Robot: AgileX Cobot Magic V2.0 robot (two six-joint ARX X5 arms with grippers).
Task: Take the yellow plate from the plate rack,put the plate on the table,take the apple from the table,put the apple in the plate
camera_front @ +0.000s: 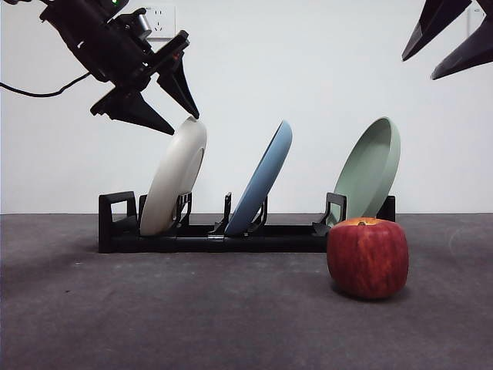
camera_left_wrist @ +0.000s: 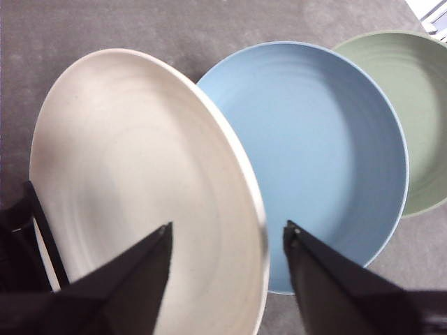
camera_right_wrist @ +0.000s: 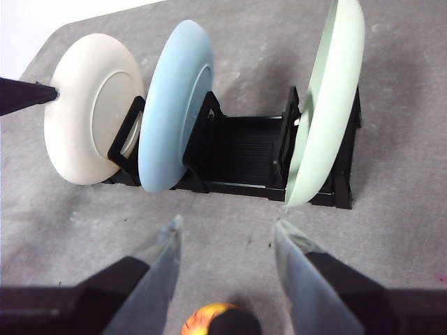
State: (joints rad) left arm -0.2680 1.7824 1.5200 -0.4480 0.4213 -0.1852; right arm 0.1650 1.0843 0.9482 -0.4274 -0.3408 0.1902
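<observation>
Three plates lean in a black plate rack (camera_front: 208,235) on a dark grey table (camera_front: 154,316). The cream-coloured yellow plate (camera_front: 176,177) stands in the slot nearest the rack's squared loop end, the blue plate (camera_front: 263,179) in the middle slot, and the pale green plate (camera_front: 371,168) in the slot at the other end. All three tilt the same way, their bases caught between the upright dividers.

The left gripper (camera_front: 179,116) hangs over the yellow plate's upper rim with its two black jaws spread apart. In the front view one jaw tip sits right at the top edge of the plate, while the other points down on the plate's far side, toward the loop end. From the left wrist view the rim of the yellow plate (camera_left_wrist: 140,188) runs up between the jaws of the left gripper (camera_left_wrist: 225,234), and neither jaw presses on it. The blue plate (camera_left_wrist: 321,153) and green plate (camera_left_wrist: 412,105) lie beyond it.

A red apple (camera_front: 367,257) streaked with yellow rests on the table in front of the rack's green-plate end, near the rack but apart from it.

The right gripper (camera_right_wrist: 223,230) hovers above the apple (camera_right_wrist: 220,319), jaws wide and holding nothing, well clear of the fruit. Its camera looks down over the rack (camera_right_wrist: 244,150) and the backs of the yellow plate (camera_right_wrist: 87,112), blue plate (camera_right_wrist: 171,105) and green plate (camera_right_wrist: 325,105), with a jaw tip of the left gripper at the yellow plate's edge. In the front view the right gripper (camera_front: 451,38) shows only as dark tips in an upper corner.
</observation>
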